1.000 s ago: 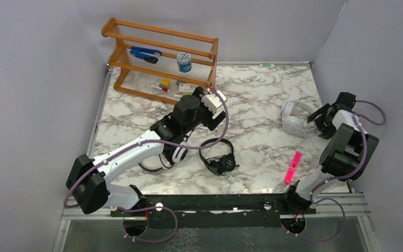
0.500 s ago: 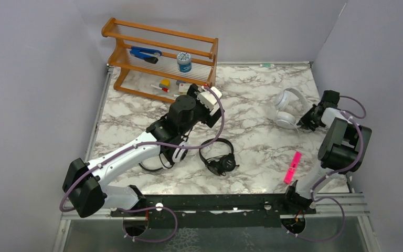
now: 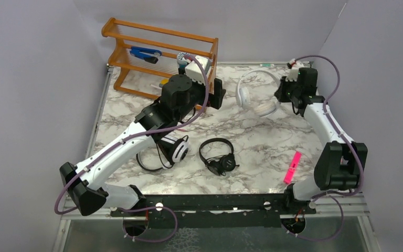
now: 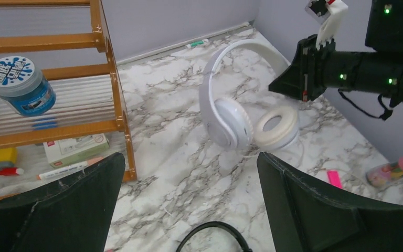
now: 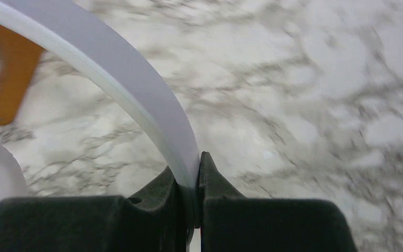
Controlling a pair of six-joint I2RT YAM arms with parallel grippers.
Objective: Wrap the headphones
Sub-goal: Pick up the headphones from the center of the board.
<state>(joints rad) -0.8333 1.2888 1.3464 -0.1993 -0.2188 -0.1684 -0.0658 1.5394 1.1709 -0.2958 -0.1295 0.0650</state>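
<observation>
Three headphones, one task: wrap each. Items run left to right across the top view.

1. Wooden rack, far-left corner, holding a blue jar and small stationery. It bounds that corner.
2. White headphones with black pads, flat on the table under the left arm. Their black headband lies in a loop beside them. Not wrapped.
3. Black headphones, flat near the front centre, with the cord bunched at the cups. Whether it is wound cannot be told.
4. Left end effector, fingers spread wide and holding nothing. It is poised just in front of the rack and faces item 5.
5. All-white headphones, far centre-right, hanging cups-down from the headband. Whether the cups touch the table cannot be told. A thin white cord appears to trail below them, and no winding is visible.
6. Right end effector, fingers pinched tight on the headband of item 5, near the back-right corner.
7. Pink marker, front right, well apart from the work.

Progress, as judged: early. One pair is presented for handling and no cord is visibly wound on any pair.

Room: the middle of the table is open. The rack, the back wall and the right wall crowd both arms at their present reach.
</observation>
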